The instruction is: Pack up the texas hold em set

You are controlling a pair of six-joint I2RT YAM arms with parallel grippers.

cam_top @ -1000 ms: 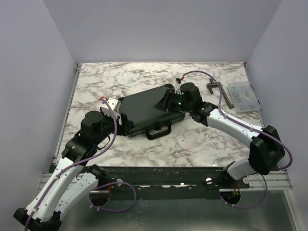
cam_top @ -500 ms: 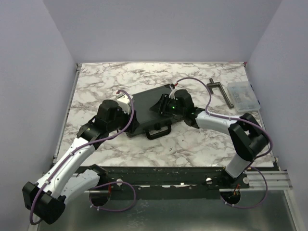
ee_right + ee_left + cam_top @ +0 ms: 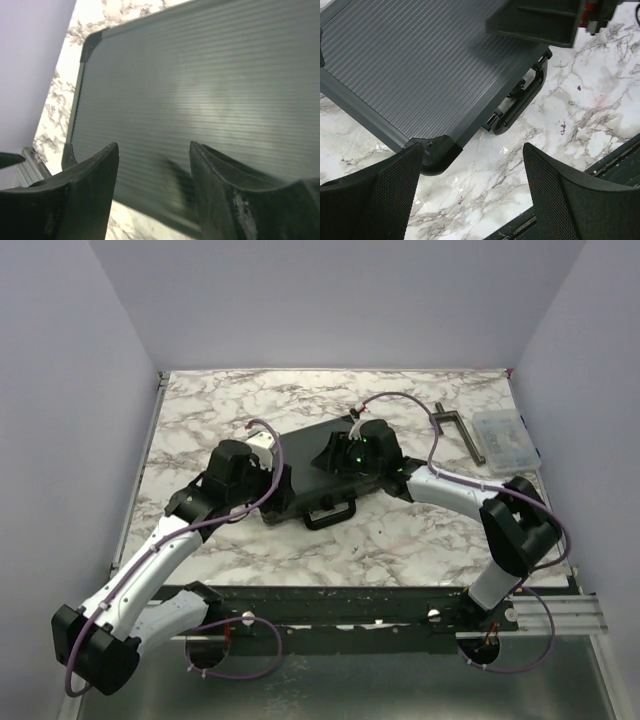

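Both-handed, hovering over the black case (image 3: 305,462), lying shut and flat near the middle of the table (image 3: 420,535), handle (image 3: 520,102) pointing at the near edge. Hanging the left gripper (image 3: 472,155) above the case's near left corner, fingers wide apart, gripping nothing. Hanging the right gripper (image 3: 153,147) over the ribbed lid (image 3: 200,80), fingers apart too, holding nothing. Guessing at a hard, stiff case, probably heavy, with a ribbed top likely slipping under fingers. Thinking of grabbing the handle or pinching a thick edge, not the flat lid.
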